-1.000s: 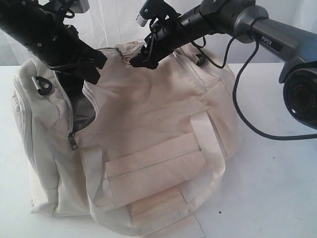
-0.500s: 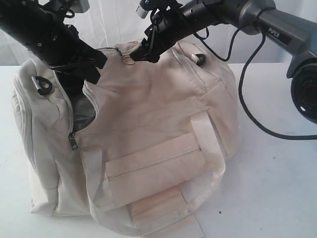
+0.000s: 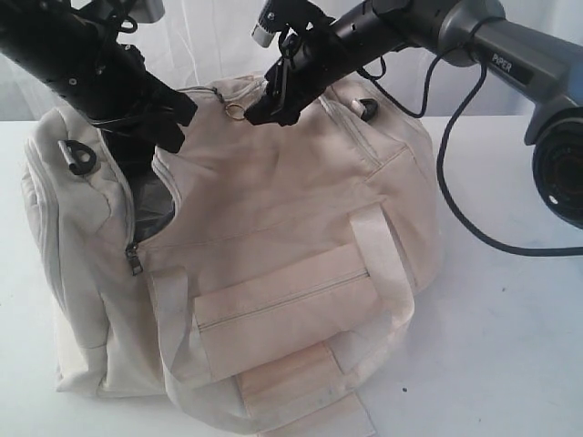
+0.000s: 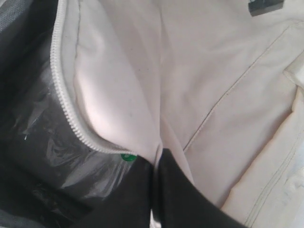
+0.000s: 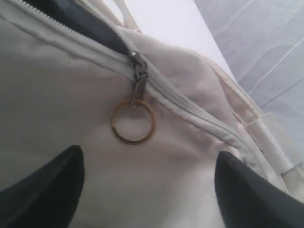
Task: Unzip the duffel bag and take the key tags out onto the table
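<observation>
Fingertips of the right gripper (image 5: 147, 190) stand wide apart and empty, either side of the brass ring (image 5: 133, 121) that hangs from the zipper slider (image 5: 137, 64). They look lined up to close on that ring and draw the zip further along. The teeth behind the slider are already parted over dark lining, while those ahead are still meshed, so the unzipping looks only partly done. The left gripper (image 4: 156, 164) is pinched tight on a fold of cream cloth at the lip of the opened end, likely to keep the bag taut and its mouth held apart. The duffel bag (image 3: 291, 209) is large, cream-white and slumped, sitting on the white table (image 3: 510, 346) with its front pocket and webbing straps facing the exterior camera. Inside the opening lies crinkled clear plastic (image 4: 71, 156) over dark lining. A small green dot (image 4: 126, 156) shows at the zip edge, and whether it belongs to the key tags I cannot tell; none lie on the table.
</observation>
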